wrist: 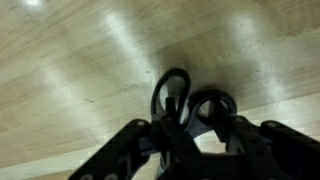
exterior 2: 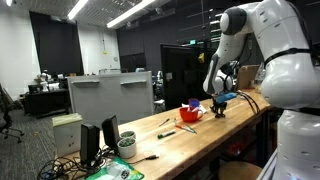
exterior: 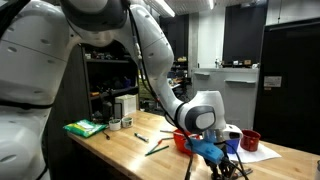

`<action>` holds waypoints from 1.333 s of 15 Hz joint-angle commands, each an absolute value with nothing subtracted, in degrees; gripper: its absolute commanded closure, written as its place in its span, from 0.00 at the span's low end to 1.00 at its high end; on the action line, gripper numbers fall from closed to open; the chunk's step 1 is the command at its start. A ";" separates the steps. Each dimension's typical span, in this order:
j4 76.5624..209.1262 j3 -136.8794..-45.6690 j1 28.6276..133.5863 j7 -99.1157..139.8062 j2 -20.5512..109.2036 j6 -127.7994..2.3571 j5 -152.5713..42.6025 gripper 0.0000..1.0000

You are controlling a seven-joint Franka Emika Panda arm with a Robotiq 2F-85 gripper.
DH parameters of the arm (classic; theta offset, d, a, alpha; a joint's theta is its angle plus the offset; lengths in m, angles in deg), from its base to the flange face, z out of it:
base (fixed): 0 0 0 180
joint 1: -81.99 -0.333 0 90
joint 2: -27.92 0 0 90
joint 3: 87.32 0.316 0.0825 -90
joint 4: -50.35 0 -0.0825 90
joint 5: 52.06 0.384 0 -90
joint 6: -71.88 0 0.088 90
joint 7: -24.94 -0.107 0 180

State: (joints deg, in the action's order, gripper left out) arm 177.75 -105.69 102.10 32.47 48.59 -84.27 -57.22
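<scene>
In an exterior view, the gripper (exterior: 212, 150) hangs low over the wooden table (exterior: 120, 150). It is clamped on a pair of scissors (exterior: 228, 167), whose black handle loops stick out toward three o'clock of the fingers, close above the boards. A red bowl (exterior: 181, 139) stands near it at ten to eleven o'clock, and a red cup (exterior: 250, 139) stands at two o'clock.

In an exterior view from farther off, the gripper (exterior 2: 220, 100) points down, with the bowl (exterior 2: 190, 113) near it at nine o'clock. The scissors are too small to make out here.

In the wrist view, the gripper (wrist: 195, 140) enters from the bottom edge, its jaws part-closed around the scissors (wrist: 185, 100). The scissors' long axis runs from six to twelve o'clock, loops leading, and it cannot be told whether they touch the table (wrist: 80, 60).
</scene>
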 commanded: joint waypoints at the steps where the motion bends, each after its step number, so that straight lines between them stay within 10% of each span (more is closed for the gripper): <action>1: 180.97 -104.76 103.08 34.41 45.49 -85.70 -56.47 0.59; 20: 184.03 -105.17 102.57 35.10 37.84 -89.24 -56.56 0.69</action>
State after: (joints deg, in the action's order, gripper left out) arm 181.52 -105.56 102.12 33.45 41.21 -88.56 -57.21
